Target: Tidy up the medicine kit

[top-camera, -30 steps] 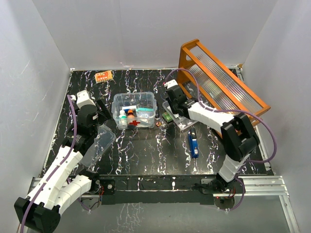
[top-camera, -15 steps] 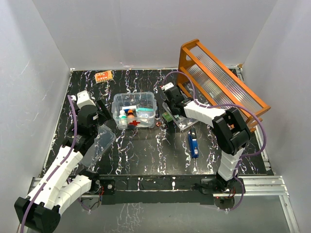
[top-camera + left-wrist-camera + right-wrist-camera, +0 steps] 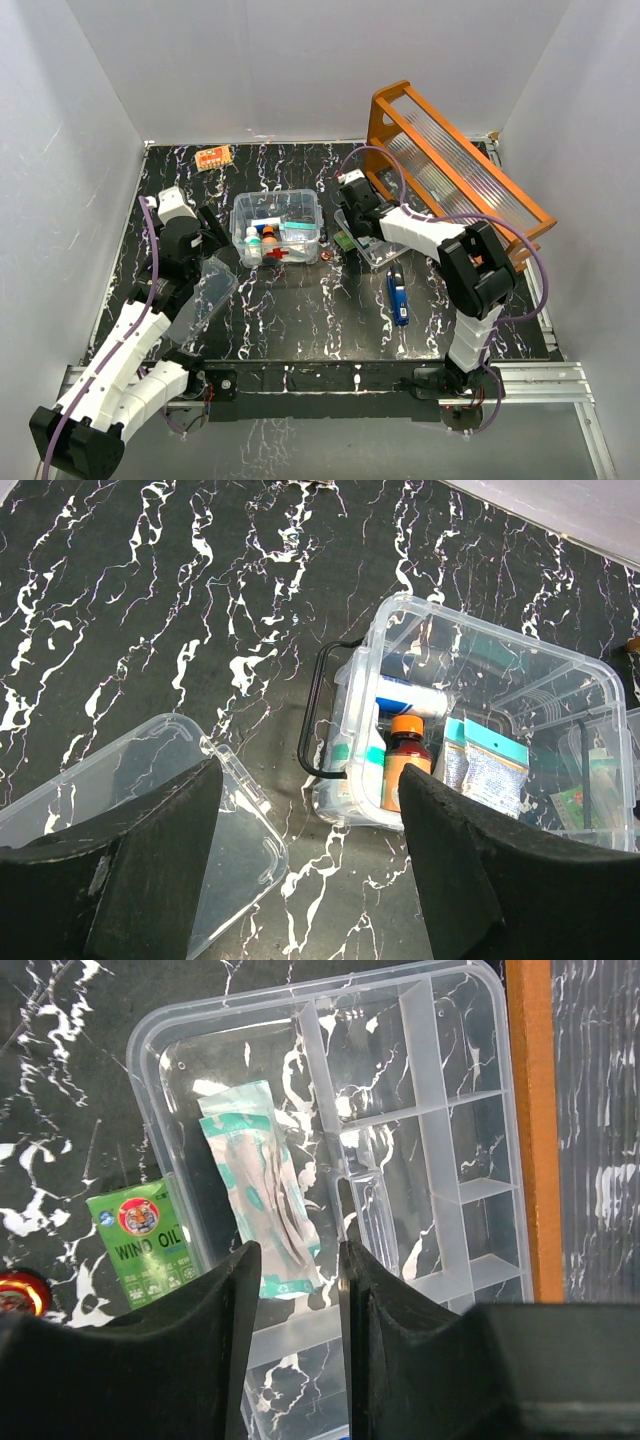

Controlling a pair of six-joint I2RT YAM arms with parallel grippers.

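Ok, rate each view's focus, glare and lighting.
Top external: evenly lit and sharp, with sheen on the ribbed panels of the orange rack. Left wrist: the left tool is dark and blurred, the medicine kit sharp, its rim glinting. Right wrist: the right tool is soft, while the divided tray and the print on the green sachet are crisp.
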